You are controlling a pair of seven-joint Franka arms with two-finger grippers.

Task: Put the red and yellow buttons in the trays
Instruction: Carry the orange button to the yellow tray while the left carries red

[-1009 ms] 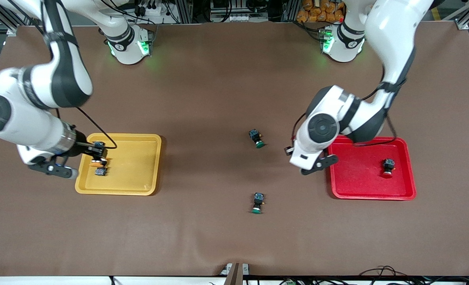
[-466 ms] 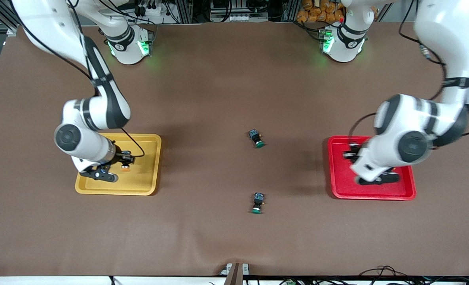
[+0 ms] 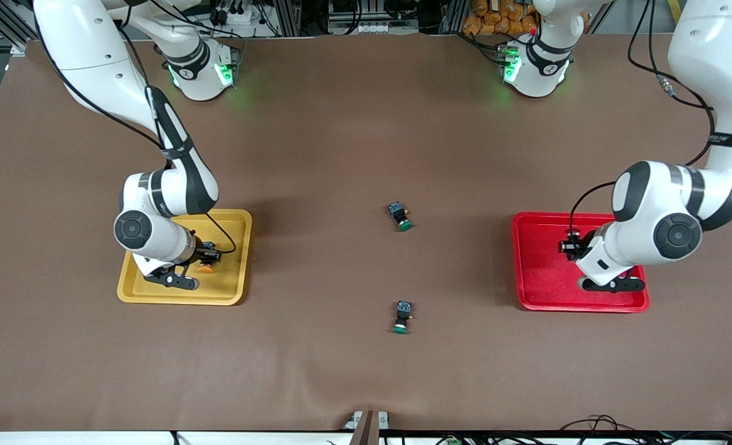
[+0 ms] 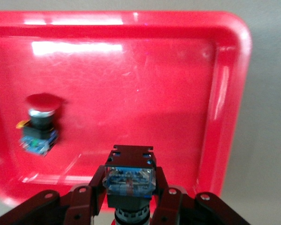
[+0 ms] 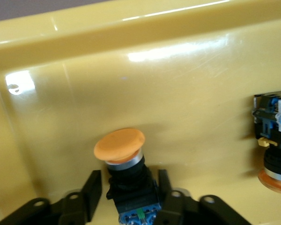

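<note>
Over the red tray point(image 3: 538, 272), my left gripper point(image 3: 568, 246) is shut on a red button point(image 4: 129, 178). Its blue-black body faces up and its cap hardly shows. Another red button point(image 4: 40, 124) lies in that tray point(image 4: 131, 84); the arm hides it in the front view. My right gripper point(image 3: 208, 254) is low in the yellow tray point(image 3: 230, 222). Its fingers point(image 5: 91, 187) stand open, with gaps on both sides of a yellow button point(image 5: 126, 173) that rests on the tray floor point(image 5: 178, 93). A second yellow button point(image 5: 276, 140) lies beside it.
Two green-capped buttons lie on the brown table between the trays. One green button point(image 3: 401, 216) is farther from the front camera, and the other green button point(image 3: 402, 317) is nearer. Both arms hang low over their trays.
The left arm swung from the table's middle to over the red tray, carrying its button. The right gripper came down into the yellow tray and opened off the yellow button.
</note>
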